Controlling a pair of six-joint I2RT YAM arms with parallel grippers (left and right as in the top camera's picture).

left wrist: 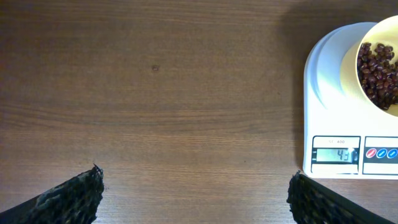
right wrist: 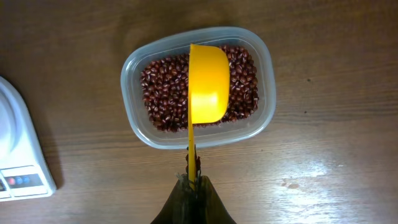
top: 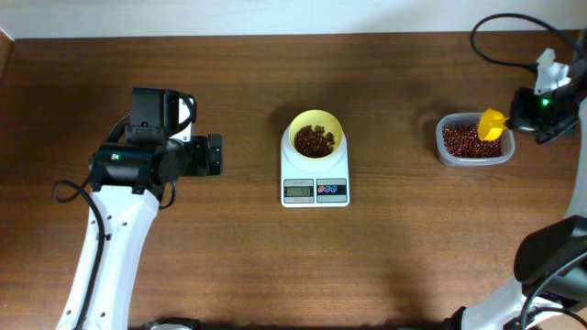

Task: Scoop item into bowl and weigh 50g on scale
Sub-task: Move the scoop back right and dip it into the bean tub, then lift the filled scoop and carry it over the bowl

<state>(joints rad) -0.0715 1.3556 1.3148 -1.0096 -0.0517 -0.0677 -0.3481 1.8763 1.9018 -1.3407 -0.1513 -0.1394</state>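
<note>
Left gripper is wide open, holding nothing. Off to its right sits the scale with the bowl on top. Right gripper pinches the scoop, just ahead of it, over the tub of beans.

Matt wood-grain table, glossy white plastic scale, clear plastic container, smooth yellow scoop.

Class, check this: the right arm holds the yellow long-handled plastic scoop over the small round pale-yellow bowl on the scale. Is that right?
No. The yellow scoop is over the clear rounded-rectangular plastic container of beans, as the right wrist view shows.
</note>
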